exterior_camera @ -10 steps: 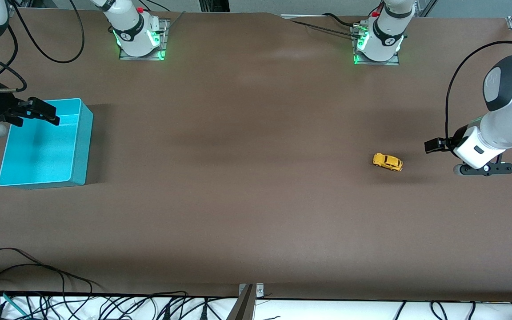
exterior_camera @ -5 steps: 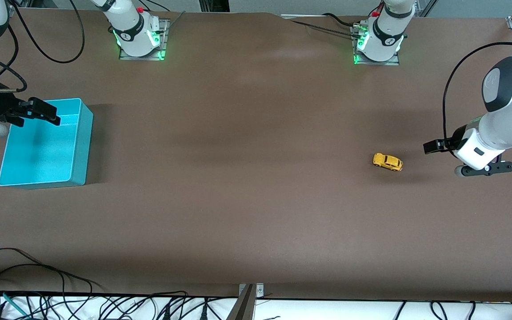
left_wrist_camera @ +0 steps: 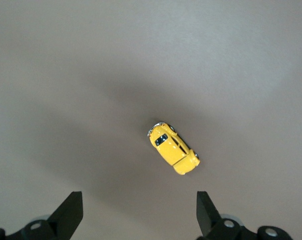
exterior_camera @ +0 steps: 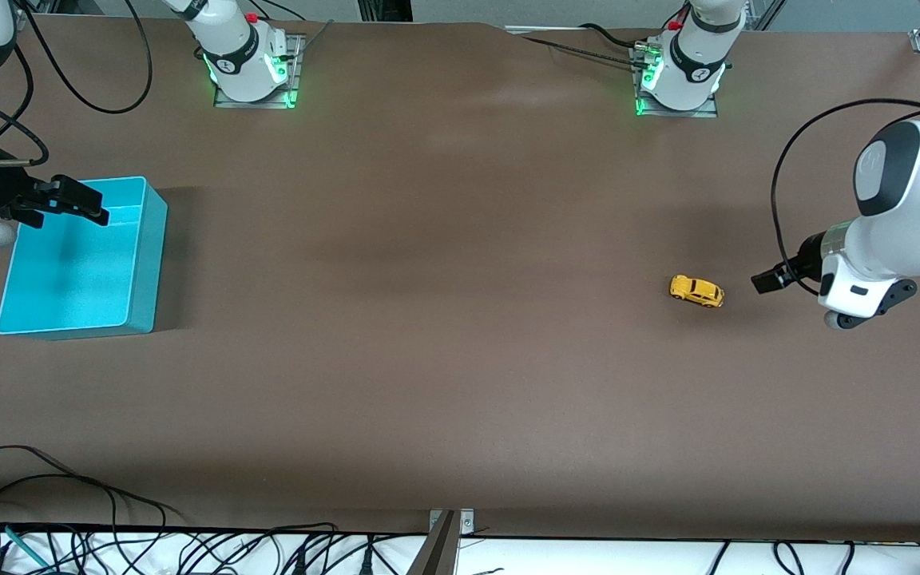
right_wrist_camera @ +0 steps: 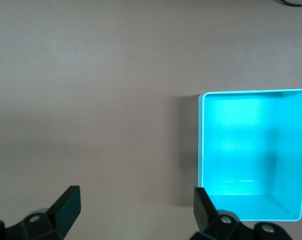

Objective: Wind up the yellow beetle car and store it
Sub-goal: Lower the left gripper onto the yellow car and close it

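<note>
Sitting on table (exterior_camera: pixel 460 319), yellow beetle car (exterior_camera: pixel 696 291), teal bin (exterior_camera: pixel 140 263) well apart

A: Where does the yellow beetle car (exterior_camera: pixel 697 291) sit?

B: On the worktop (exterior_camera: pixel 444 319), toward the left arm's end, resting on its wheels, with bare surface all round it.

A: And the bin (exterior_camera: pixel 77 259)?

B: Well apart from the car, at the right arm's end of the worktop.

A: The tools?

B: The left tool (exterior_camera: pixel 770 281) hangs over the worktop just beside the car, not touching it. The right tool (exterior_camera: pixel 69 201) hangs over the bin's edge.
</note>
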